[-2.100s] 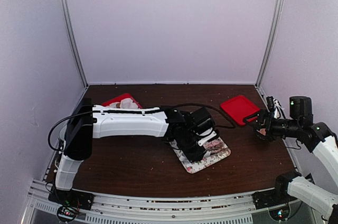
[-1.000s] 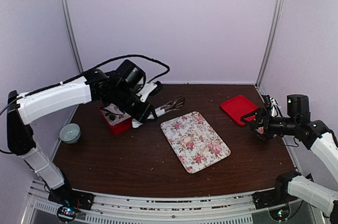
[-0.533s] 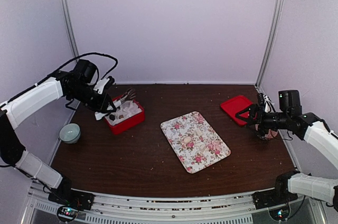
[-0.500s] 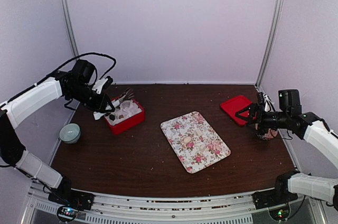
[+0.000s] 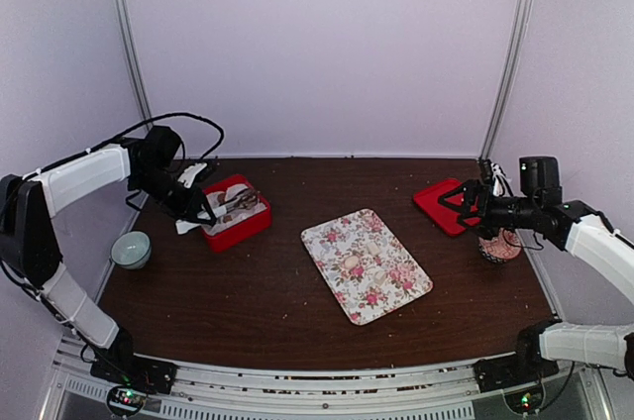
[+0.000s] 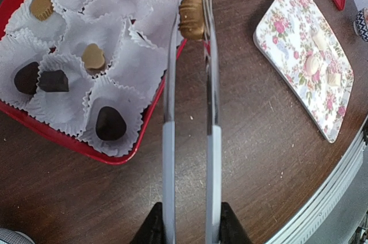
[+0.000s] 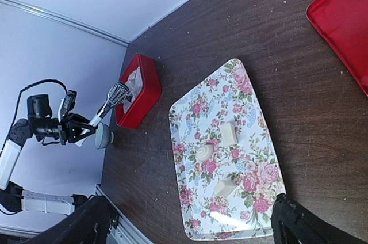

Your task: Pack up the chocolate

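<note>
In the top external view the left gripper (image 5: 205,210) meets the red box (image 5: 241,229) at ten o'clock from the floral tray (image 5: 342,286). Its fingers and any chocolate are too small to read there. The right gripper (image 5: 464,204) is a dark shape above the red lid (image 5: 433,204). In the left wrist view the gripper's body is cut off at six o'clock. Only two black fingers (image 6: 154,229) show, pressed onto the pale handles of thin metal tongs (image 6: 169,152). The tong tips pinch a ridged tan chocolate (image 6: 191,18) over the box's rim at twelve o'clock. Inside the box, pleated white paper cups (image 6: 123,65) hold two tan lumps (image 6: 93,57) and three glossy dark lumps (image 6: 109,124). In the right wrist view black fingers (image 7: 86,224) stand in the lower corners, spread wide around nothing. Three pale lumps (image 7: 228,134) lie on the glossy rose-printed tray.
</note>
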{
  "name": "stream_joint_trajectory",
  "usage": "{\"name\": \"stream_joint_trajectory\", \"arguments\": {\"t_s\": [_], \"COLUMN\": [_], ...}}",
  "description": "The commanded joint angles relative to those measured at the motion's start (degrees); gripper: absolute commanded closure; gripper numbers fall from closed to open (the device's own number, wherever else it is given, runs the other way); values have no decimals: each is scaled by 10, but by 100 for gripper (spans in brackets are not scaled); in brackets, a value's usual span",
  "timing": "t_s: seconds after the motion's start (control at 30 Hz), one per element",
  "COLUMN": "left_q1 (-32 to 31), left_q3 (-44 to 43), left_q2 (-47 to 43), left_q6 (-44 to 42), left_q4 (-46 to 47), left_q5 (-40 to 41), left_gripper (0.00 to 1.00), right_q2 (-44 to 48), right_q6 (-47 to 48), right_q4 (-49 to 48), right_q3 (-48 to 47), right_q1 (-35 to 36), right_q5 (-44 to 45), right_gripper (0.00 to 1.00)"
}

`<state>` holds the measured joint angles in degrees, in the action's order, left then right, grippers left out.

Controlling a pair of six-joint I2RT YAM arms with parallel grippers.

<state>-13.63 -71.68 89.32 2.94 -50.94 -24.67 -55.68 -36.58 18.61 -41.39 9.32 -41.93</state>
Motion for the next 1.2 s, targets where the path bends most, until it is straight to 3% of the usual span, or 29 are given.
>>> {"name": "stream_joint_trajectory", "arguments": {"t_s": [0.0,0.3,0.73,1.03,1.17], "left_q1": [12,23,34,34,35], "left_q3": [-17,14,4,2,-10], "left_q2": [-5,-23,-3,1,2], "left_q6": [-43,-36,-45,-39,-39], "left_q4": [-19,-40,-57,-56,-57], "left_q5": [-30,31,48,58,53], "left_gripper": [89,87,80,64,63], "right_q2": [-7,-26,-26,-18,-19], "right_q6": [-19,4,-5,-6,-6], "right_q4": [-46,-25,-29,-24,-24], "right_q3": [5,-22,-19,-13,-14], "right_q1": [-2,-2,-2,-2,-2], "right_q5": [-4,-9,-5,-1,-1], "right_gripper": [0,0,0,0,0]}}
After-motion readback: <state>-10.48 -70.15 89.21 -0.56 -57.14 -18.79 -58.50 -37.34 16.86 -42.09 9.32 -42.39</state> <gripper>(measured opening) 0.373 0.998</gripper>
